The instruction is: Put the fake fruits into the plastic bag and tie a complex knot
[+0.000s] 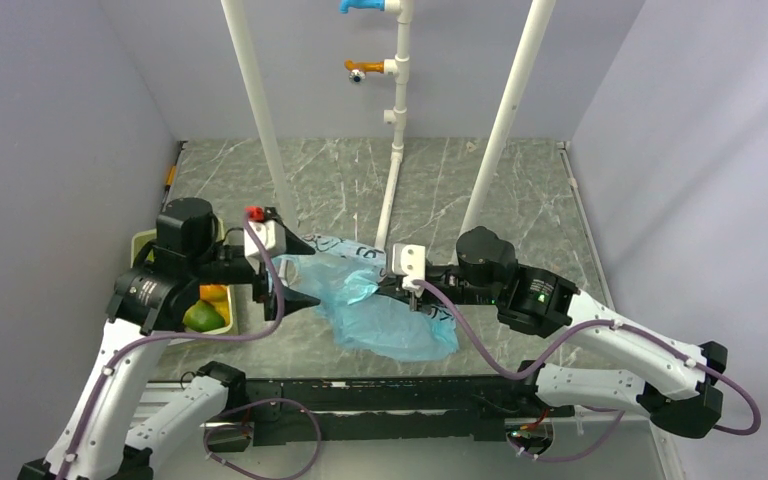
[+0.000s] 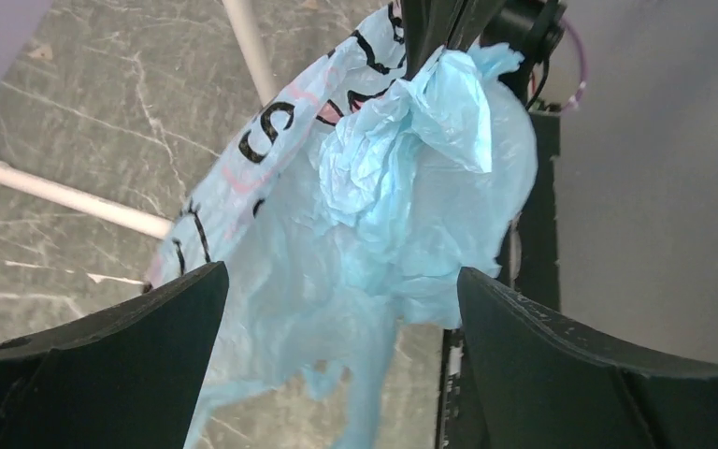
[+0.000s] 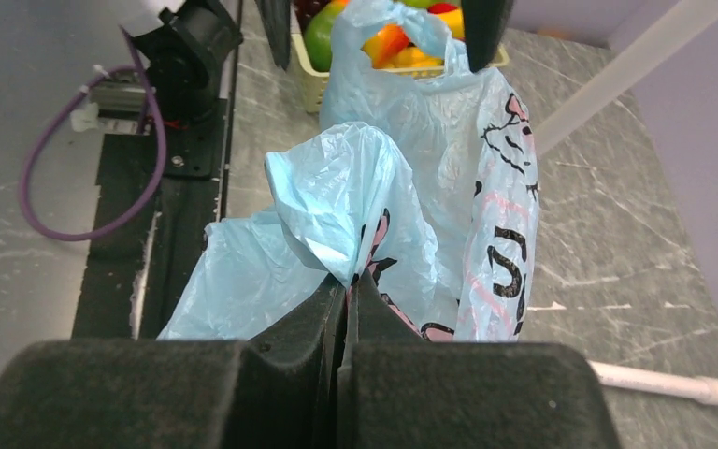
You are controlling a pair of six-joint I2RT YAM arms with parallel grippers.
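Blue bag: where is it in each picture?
Top: the bag lies in the middle, between the left hand and the right hand.
Left wrist: it fills the middle, between the open left hand's fingers.
Right wrist: it is in the middle, pinched by the shut right hand.
Landmark: the white pipes show in all three.

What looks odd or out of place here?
The fake fruits in view sit in a yellow basket at the left, not in the plastic bag, which lies crumpled. The right gripper is pinched shut on a fold of it; the left gripper stands open around its edge. Nothing looks spilled or torn.
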